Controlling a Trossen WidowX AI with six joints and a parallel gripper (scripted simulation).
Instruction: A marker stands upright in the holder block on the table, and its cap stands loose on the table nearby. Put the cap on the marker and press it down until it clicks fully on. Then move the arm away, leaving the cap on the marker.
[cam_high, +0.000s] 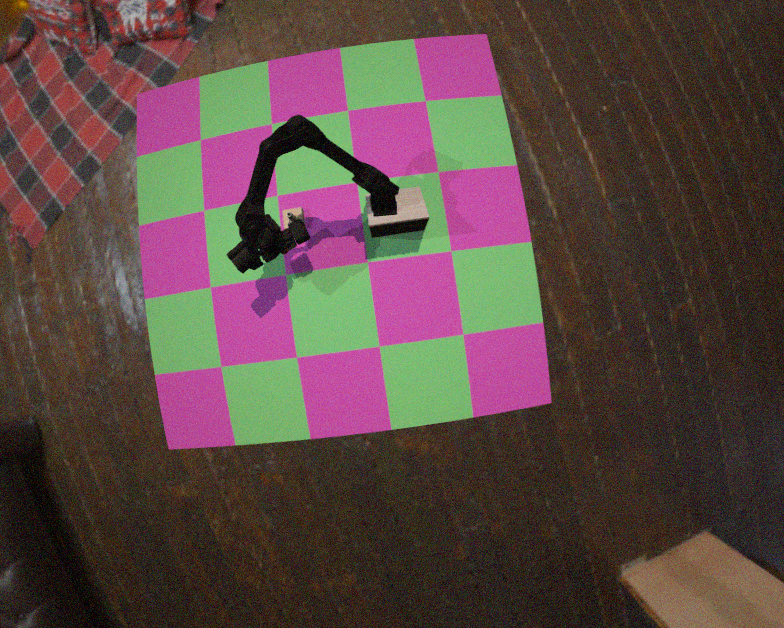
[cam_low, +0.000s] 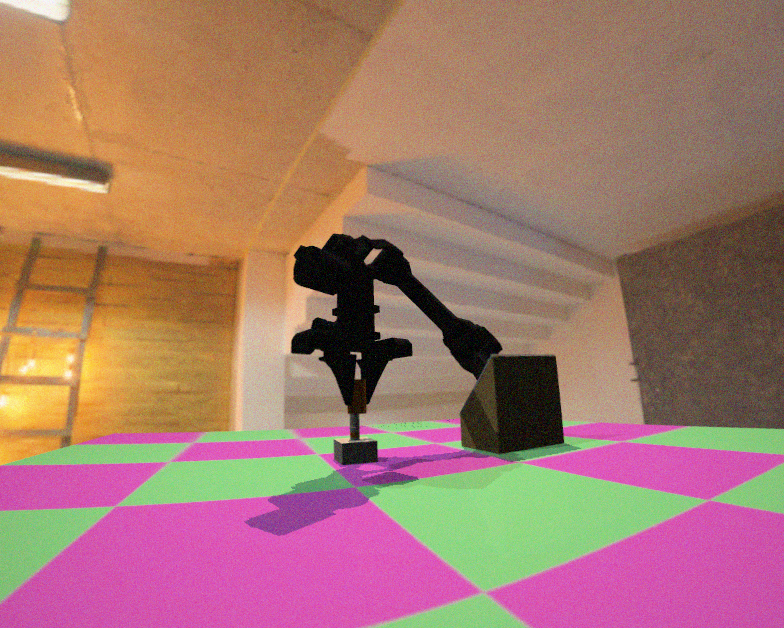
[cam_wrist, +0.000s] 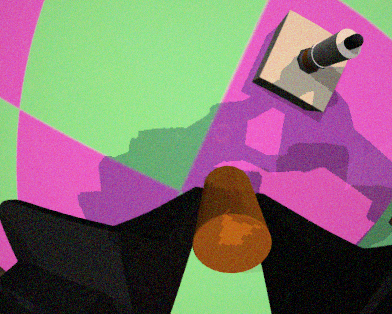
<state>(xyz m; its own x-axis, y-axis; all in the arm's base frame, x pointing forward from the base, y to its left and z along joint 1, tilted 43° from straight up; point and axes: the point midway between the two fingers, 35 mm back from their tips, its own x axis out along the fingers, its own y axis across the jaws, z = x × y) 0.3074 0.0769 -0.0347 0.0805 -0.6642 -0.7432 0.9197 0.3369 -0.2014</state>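
Note:
My gripper (cam_wrist: 227, 198) (cam_low: 356, 392) (cam_high: 295, 233) is shut on the orange-brown cap (cam_wrist: 230, 220) (cam_low: 357, 394) and holds it upright in the air. The marker (cam_wrist: 327, 52) (cam_low: 354, 427) is dark with a pale band near its tip and stands upright in the small tan holder block (cam_wrist: 294, 80) (cam_low: 355, 450) (cam_high: 292, 215). In the wrist view the marker lies ahead and to the right of the cap. In the exterior view the cap hangs a little above the marker's tip, roughly in line with it.
The arm's base sits on a tan box (cam_high: 405, 208) (cam_low: 516, 402) right of the holder. The table top is a pink and green chequered mat (cam_high: 418, 379). A plaid cloth (cam_high: 52, 111) lies beyond the mat's far left corner.

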